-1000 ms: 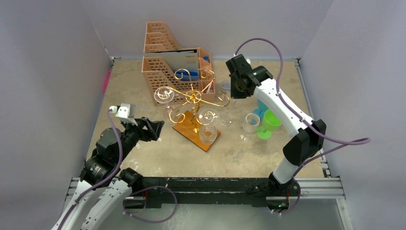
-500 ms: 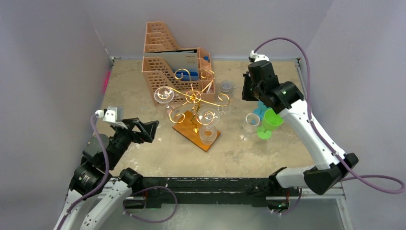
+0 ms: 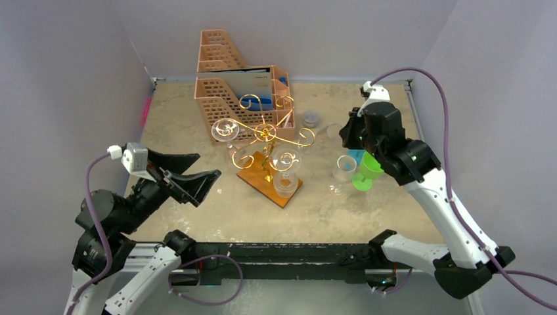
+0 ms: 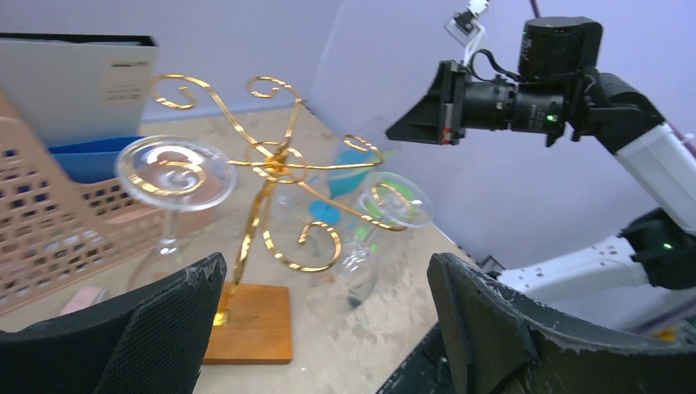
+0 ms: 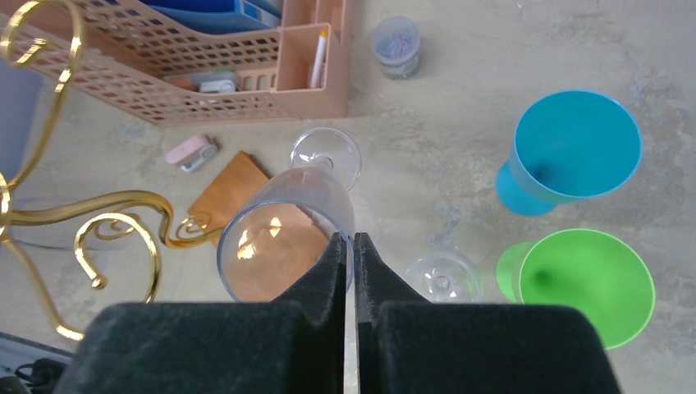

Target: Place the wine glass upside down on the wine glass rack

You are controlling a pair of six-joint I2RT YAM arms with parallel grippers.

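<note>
The wine glass rack (image 3: 266, 133), gold scroll wire on a wooden base (image 3: 259, 182), stands mid-table. Two clear glasses hang upside down on it, one on the left arm (image 3: 224, 129) and one on the right arm (image 3: 286, 161). My left gripper (image 3: 209, 165) hovers wide open and empty left of the rack, facing it (image 4: 275, 160). My right gripper (image 3: 346, 134) is raised to the rack's right. In the right wrist view its tips (image 5: 354, 240) are shut on the rim of a clear wine glass (image 5: 316, 193), whose foot points away from the camera.
A peach perforated organizer (image 3: 230, 79) stands behind the rack, with a small jar (image 3: 311, 118) to its right. A teal goblet (image 5: 574, 144), a green goblet (image 5: 587, 287) and another clear glass (image 5: 443, 275) stand below the right gripper. A pink item (image 5: 193, 152) lies beside the wooden base.
My left gripper opened fully and rose, staying left of the rack. My right gripper stayed shut and rose, shifting slightly right, over the goblets.
</note>
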